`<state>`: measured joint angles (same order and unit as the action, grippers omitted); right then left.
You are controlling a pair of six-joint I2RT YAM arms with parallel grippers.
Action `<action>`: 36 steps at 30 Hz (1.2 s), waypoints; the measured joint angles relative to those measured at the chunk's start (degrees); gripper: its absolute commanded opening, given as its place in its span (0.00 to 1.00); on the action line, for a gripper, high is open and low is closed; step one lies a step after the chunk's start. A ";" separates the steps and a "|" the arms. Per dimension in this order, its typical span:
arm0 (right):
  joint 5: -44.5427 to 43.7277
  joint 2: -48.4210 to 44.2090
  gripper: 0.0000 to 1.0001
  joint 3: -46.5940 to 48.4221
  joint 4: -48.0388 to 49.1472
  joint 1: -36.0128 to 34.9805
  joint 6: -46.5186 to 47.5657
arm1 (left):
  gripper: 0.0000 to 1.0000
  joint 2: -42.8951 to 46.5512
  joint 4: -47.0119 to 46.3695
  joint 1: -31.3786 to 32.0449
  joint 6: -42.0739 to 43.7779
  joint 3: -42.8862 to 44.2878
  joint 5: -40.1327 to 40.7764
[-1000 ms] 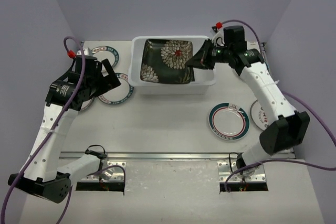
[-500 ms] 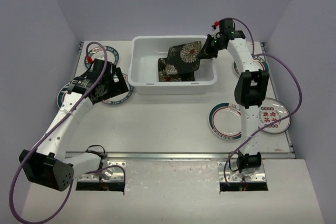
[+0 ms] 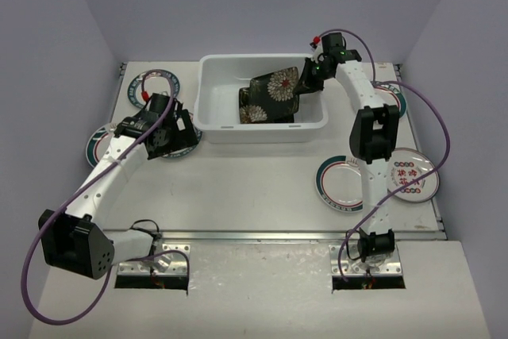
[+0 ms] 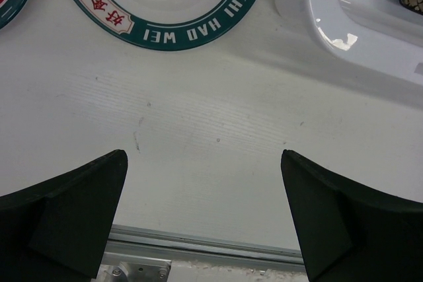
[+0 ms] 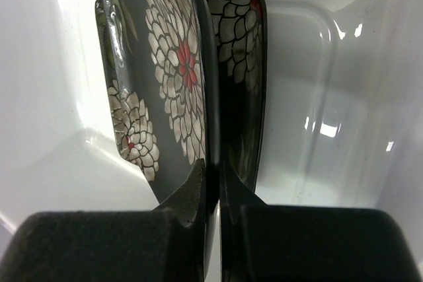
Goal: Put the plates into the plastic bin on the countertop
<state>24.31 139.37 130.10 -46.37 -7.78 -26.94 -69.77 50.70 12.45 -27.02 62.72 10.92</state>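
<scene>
The white plastic bin stands at the back middle of the countertop. One square black flowered plate lies in it. My right gripper is shut on the edge of the second black flowered plate and holds it tilted over the bin's right half. In the right wrist view that plate is clamped edge-on in the gripper, with the other black plate behind it. My left gripper is open over a round teal-rimmed plate by the bin's left end, which also shows in the left wrist view.
More round teal-rimmed plates lie at the back left, far left, centre right and back right. One with red characters lies at the right edge. A metal rail runs along the near side.
</scene>
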 measured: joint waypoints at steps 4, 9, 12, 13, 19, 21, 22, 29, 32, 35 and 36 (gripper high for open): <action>-1.06 0.00 0.02 0.01 0.07 -0.41 0.34 | 1.00 -0.76 0.09 0.00 0.20 -1.04 -0.03; -1.60 0.49 0.19 0.07 1.48 -1.66 1.00 | 1.00 -0.81 0.09 0.00 0.99 -1.89 0.19; -1.74 1.28 0.23 -0.15 2.89 -3.04 1.32 | 1.00 -0.81 0.02 0.00 1.34 -2.48 0.24; -2.38 1.33 0.24 -0.63 3.28 -3.56 1.55 | 1.00 -0.81 0.00 0.00 1.41 -2.77 0.24; -5.81 1.33 0.43 -3.59 4.01 -5.68 1.51 | 1.00 -0.81 0.21 0.00 1.62 -4.25 0.24; -6.69 1.33 0.50 -3.87 3.93 -5.88 1.38 | 1.00 -0.81 0.28 0.00 1.71 -4.36 0.25; -7.02 1.33 0.54 -3.89 4.00 -5.90 1.27 | 1.00 -0.81 0.30 0.00 1.73 -4.38 0.27; -9.09 0.77 0.99 -3.09 4.26 -5.91 0.18 | 1.00 -0.81 0.24 0.00 1.72 -5.30 0.23; -9.72 -1.51 0.99 -1.82 4.22 -5.91 -0.08 | 1.00 -0.81 0.36 0.00 1.72 -5.53 0.08; -10.80 -5.83 0.99 -0.90 4.37 -5.91 -0.11 | 1.00 -0.86 0.28 0.00 1.72 -5.53 -0.23; -11.18 -8.11 0.99 -0.90 4.22 -5.91 -0.09 | 1.00 -0.94 0.11 0.00 1.72 -5.53 -0.54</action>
<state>13.14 131.26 129.21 -42.15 -13.69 -27.03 -70.72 50.81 12.45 -25.30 57.19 10.38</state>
